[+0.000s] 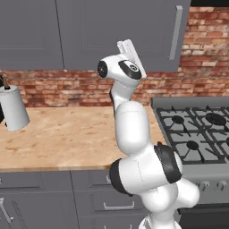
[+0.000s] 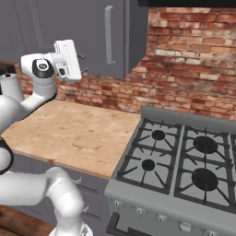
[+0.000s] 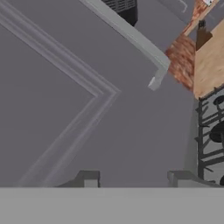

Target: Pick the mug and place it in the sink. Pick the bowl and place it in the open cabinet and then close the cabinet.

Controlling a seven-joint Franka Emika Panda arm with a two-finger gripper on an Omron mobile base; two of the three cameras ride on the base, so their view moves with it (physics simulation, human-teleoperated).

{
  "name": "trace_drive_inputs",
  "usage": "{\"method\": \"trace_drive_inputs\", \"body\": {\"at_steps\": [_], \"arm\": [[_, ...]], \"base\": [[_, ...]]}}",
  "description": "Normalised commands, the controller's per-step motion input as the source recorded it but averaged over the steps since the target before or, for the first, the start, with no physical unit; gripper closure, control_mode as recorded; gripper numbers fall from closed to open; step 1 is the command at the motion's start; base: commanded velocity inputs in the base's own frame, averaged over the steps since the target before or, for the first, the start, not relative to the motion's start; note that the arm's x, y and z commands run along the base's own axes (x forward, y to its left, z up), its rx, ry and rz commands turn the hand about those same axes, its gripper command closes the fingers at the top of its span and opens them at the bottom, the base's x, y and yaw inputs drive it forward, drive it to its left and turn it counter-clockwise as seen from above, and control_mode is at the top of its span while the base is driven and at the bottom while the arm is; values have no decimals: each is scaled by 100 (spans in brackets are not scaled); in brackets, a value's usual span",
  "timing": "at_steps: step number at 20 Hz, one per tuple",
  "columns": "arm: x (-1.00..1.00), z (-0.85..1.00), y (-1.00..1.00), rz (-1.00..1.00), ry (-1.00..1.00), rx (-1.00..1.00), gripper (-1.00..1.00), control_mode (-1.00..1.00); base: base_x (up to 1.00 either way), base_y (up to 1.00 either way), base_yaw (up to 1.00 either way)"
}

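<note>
The cabinet (image 1: pixel 89 31) hangs above the counter, and its grey panel door (image 2: pixel 90 32) with the long silver bar handle (image 2: pixel 109 34) lies flush with the front. My gripper (image 2: pixel 81 64) is raised against that door, left of the handle (image 1: pixel 175 33). In the hand view the door panel (image 3: pixel 65 109) sits very close, the handle (image 3: pixel 131 35) runs across the top, and my gripper (image 3: pixel 134 178) has its two tips apart with nothing between them. The mug, the bowl and the sink are out of view.
A wooden counter (image 1: pixel 67 134) runs below the cabinet with a white canister (image 1: pixel 15 109) at its left end. A gas stove (image 2: pixel 184 161) adjoins it on the right. A brick wall (image 2: pixel 184 55) stands behind, and grey drawer fronts (image 1: pixel 89 197) sit under the counter.
</note>
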Motion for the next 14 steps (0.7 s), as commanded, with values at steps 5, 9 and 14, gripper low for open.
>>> {"method": "trace_drive_inputs", "body": {"at_steps": [5, 9, 14], "arm": [[1, -4, -72, 0, -26, 6, -100, -100], [0, -14, -71, 0, -26, 0, -100, -100], [-26, -6, -25, 0, -6, 0, -100, -100]], "base": [[0, 0, 0], [0, 0, 0], [0, 0, 0]]}}
